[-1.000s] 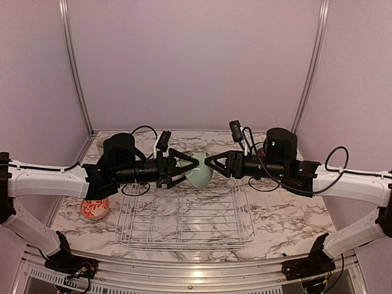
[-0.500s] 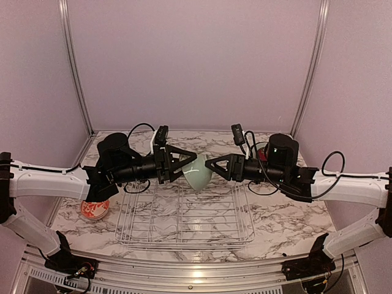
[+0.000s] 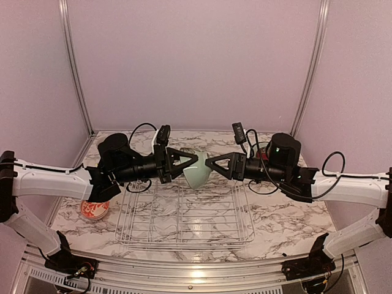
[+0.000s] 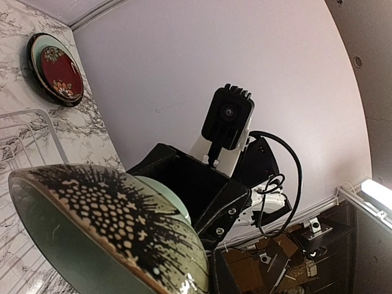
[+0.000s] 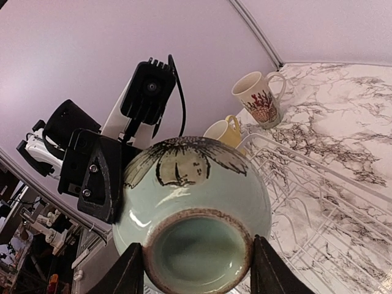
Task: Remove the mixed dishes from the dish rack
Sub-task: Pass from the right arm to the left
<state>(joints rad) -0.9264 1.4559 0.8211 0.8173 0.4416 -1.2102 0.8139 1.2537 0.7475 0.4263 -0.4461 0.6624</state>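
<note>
Top view: left gripper (image 3: pixel 193 163) clamps the pale green bowl (image 3: pixel 197 177) by its rim, in the air over the dish rack's (image 3: pixel 184 222) far edge. Right gripper (image 3: pixel 210 163) is almost tip-to-tip with it. The bowl's spot is about as it was a second ago. White-and-red bowl (image 3: pixel 95 209) sits left of the rack on the marble table (image 3: pixel 288 226). Left wrist: bowl's speckled outside is close up, dark red floral plate (image 4: pixel 58 70) well away. Right wrist: fingers (image 5: pixel 130 275) flank the bowl's foot, grip unclear. Cream mug (image 5: pixel 260 98) and yellow cup (image 5: pixel 222 130) stand beyond the rack corner.

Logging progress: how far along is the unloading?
Done: silver wire dish rack looks empty; white-and-red bowl, cream patterned mug, yellow cup and dark red floral plate sit outside it. In hand: pale green bowl between left gripper and right gripper. Left: setting it down.
</note>
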